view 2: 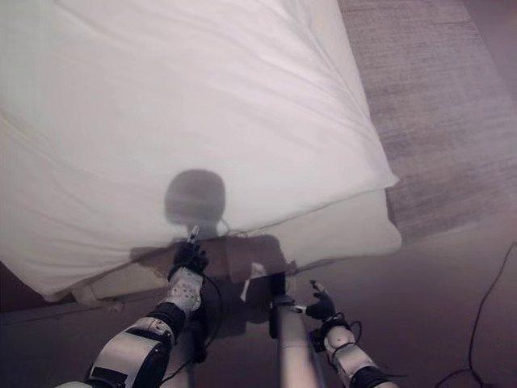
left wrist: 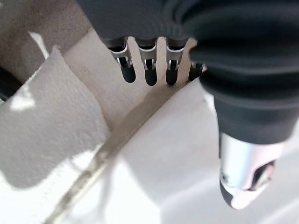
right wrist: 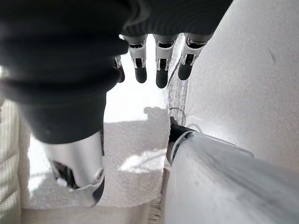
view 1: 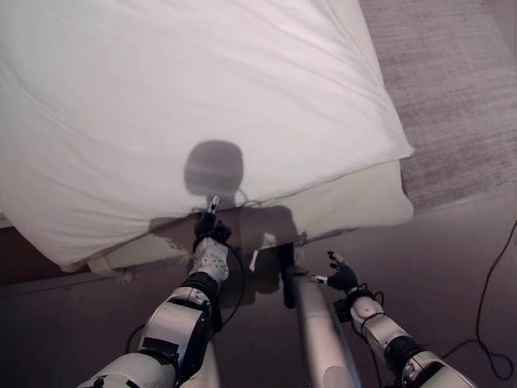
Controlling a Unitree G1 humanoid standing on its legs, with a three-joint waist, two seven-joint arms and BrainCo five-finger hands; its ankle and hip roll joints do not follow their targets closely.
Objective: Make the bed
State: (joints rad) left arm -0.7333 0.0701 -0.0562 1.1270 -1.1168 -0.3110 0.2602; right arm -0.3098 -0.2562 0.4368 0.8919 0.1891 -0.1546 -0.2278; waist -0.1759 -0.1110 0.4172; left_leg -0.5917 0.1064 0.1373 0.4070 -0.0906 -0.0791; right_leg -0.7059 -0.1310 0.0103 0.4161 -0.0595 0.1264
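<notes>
Your white duvet point(view 1: 210, 97) covers the bed point(view 1: 355, 202) from about 9 to 2 o'clock in the head view, its near edge stopping short of the mattress corner toward 3 o'clock. Your left hand point(view 1: 208, 230) sits at 8 o'clock, right at that hem, fingers point(left wrist: 150, 74) straight and relaxed, holding nothing. Your right hand point(view 1: 343, 275) hangs at 5 o'clock above the floor point(view 1: 452, 267), apart from the bed, fingers loose and empty.
</notes>
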